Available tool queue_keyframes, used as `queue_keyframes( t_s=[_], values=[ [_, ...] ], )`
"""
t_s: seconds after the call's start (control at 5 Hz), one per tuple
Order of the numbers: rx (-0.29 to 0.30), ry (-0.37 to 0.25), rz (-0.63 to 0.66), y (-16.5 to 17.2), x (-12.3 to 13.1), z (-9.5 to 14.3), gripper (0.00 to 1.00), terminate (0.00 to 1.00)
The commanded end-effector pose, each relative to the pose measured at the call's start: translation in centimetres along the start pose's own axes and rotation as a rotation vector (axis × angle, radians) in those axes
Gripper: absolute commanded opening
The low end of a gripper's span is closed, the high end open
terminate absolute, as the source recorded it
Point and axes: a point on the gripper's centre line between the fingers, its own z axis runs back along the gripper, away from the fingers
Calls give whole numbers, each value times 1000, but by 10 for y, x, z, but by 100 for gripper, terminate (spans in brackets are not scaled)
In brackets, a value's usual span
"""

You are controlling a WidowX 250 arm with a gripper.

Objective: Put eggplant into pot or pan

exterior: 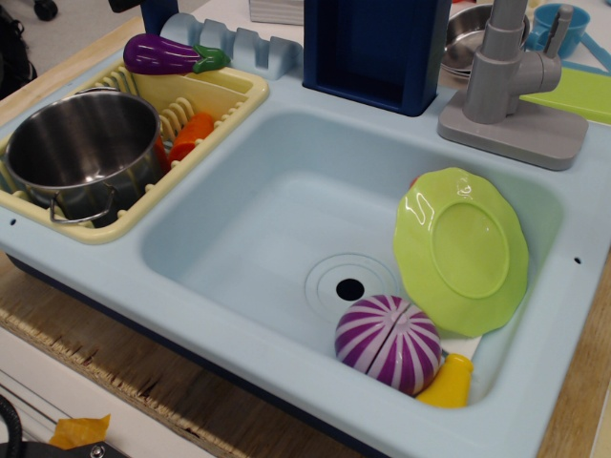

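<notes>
Up at the far left, the eggplant (170, 54) lies on its side along the far rim of the yellow dish rack (232, 108), its green stem cap pointing right. Just near of it, the pot (84, 152) sits inside the rack, with an orange toy (190, 135) wedged beside it on the right. Down in the sink (258, 219), a green plate (462, 250) leans against the right wall, and a purple-and-white striped ball (389, 343) rests below it. No claw appears, so its state cannot be told.
</notes>
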Motion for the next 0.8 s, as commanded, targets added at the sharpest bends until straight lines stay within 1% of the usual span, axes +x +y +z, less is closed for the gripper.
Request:
queue_keyframes(
  t_s=[0.0,0.2,0.4,0.6],
  values=[
    [0,0,0,0,0,0,100,0],
    [5,34,-134,0,11,-2,100,0],
    [13,64,-236,3,16,-4,100,0],
    [0,58,-288,7,12,-11,100,0]
  ],
)
